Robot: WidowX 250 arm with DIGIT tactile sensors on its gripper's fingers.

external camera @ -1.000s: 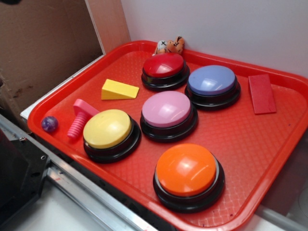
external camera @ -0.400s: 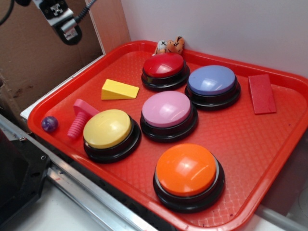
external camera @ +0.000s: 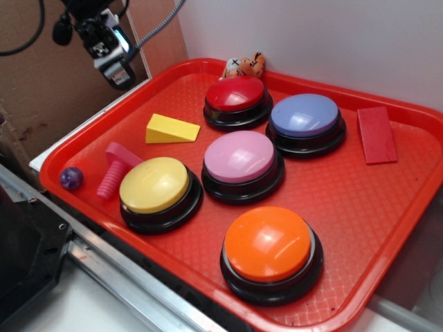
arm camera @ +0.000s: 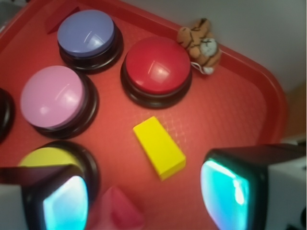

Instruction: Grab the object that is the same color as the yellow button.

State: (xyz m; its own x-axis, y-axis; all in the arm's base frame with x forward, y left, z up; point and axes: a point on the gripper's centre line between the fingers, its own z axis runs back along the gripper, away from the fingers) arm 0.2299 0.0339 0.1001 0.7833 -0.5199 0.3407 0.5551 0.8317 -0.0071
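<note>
The yellow wedge block [external camera: 171, 129] lies on the red tray [external camera: 360, 200] at its left back, left of the red button. It also shows in the wrist view [arm camera: 159, 147], between and ahead of my fingers. The yellow button [external camera: 154, 185] stands on its black base at the tray's front left; its top edge shows in the wrist view [arm camera: 45, 156]. My gripper [external camera: 114, 66] hangs high above the tray's left rim, up and left of the wedge. In the wrist view the gripper [arm camera: 144, 201] is open and empty.
The tray also holds pink [external camera: 239, 157], red [external camera: 236, 95], blue [external camera: 304, 115] and orange [external camera: 267, 244] buttons, a pink screw [external camera: 114, 171], a purple ball [external camera: 70, 178], a red flat block [external camera: 377, 135] and a small tiger toy [external camera: 244, 66]. A cardboard wall stands at left.
My gripper has come into view at the top left and moved down and right toward the tray. Nothing on the tray has moved.
</note>
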